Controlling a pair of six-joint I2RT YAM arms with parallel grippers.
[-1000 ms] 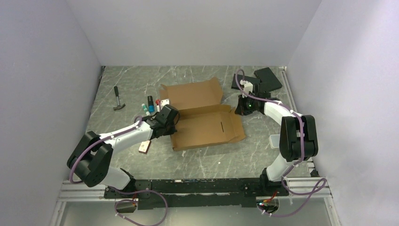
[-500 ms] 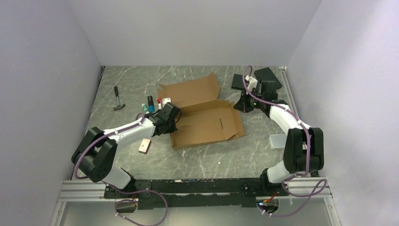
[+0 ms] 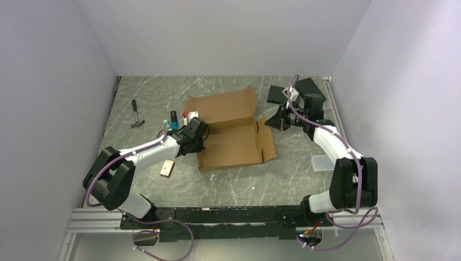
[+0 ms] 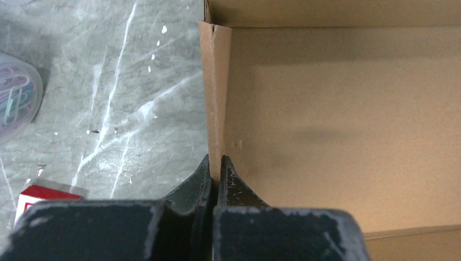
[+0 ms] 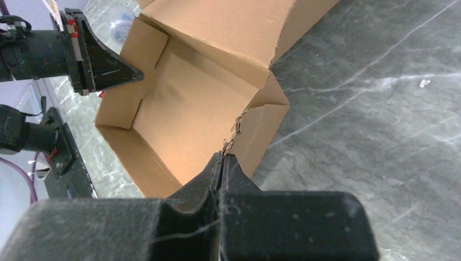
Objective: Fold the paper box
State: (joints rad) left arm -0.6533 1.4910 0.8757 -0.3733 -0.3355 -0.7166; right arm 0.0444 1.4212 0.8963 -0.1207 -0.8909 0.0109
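The paper box (image 3: 231, 133) lies open in the middle of the table, brown cardboard with its lid flap leaning up at the back. My left gripper (image 3: 199, 136) is shut on the box's left side wall (image 4: 216, 109), which stands upright between the jaw tips (image 4: 216, 164). My right gripper (image 3: 273, 123) is shut on the frayed top edge of the right side wall (image 5: 261, 125), its tips (image 5: 224, 159) pinching the cardboard. The right wrist view shows the box's inside (image 5: 190, 109) and the left gripper (image 5: 106, 62) across it.
A hammer (image 3: 136, 114) and small bottles (image 3: 174, 118) lie left of the box. A small block (image 3: 167, 169) sits near the left arm. Black slabs (image 3: 309, 89) lie at the back right, a grey tray (image 3: 322, 163) at the right. A paper-clip tub (image 4: 13, 100) is beside the left wall.
The right arm has risen and drawn the box's right side wall up from lying flat. The left gripper has kept its hold on the left wall.
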